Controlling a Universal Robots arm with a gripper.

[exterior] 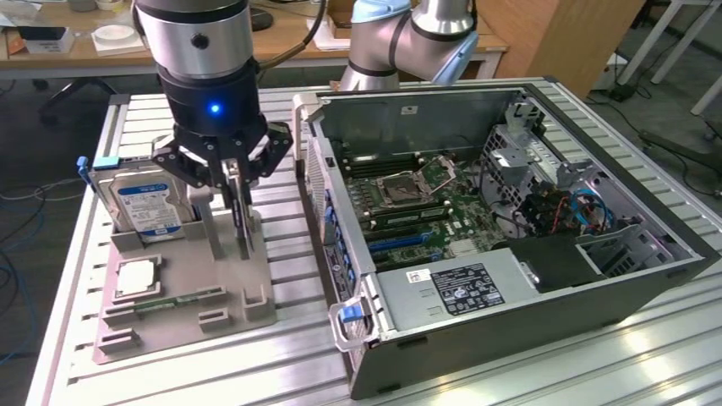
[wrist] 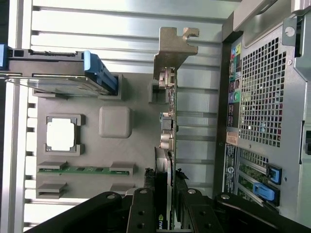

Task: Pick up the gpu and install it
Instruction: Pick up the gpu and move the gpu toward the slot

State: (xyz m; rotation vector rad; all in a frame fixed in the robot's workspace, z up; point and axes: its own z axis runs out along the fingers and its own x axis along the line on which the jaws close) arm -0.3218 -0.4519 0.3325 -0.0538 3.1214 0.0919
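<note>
The gpu [exterior: 242,224] is being gripped by the claw [exterior: 232,182], which is closed on the card's top edge while the card is being held upright in the air above the grey fixture tray [exterior: 257,311], along the tray edge nearest the computer case [exterior: 631,279]. Judging from this, the pick-up has been made, and it is best followed by the card being carried to the case, kept vertical and held squarely, so that the silver bracket [wrist: 172,48] is not being dragged against the case's edges. The tray's other pockets are being occupied as follows: a hard drive [exterior: 141,203] with a blue-white label is being held upright at the far corner, a processor [exterior: 135,277] is lying flat in a square recess, and a green memory stick [exterior: 169,300] is lying beside it toward the near edge. The case is lying open on the slatted table [exterior: 304,372], with its motherboard [exterior: 429,211] exposed inside.
</note>
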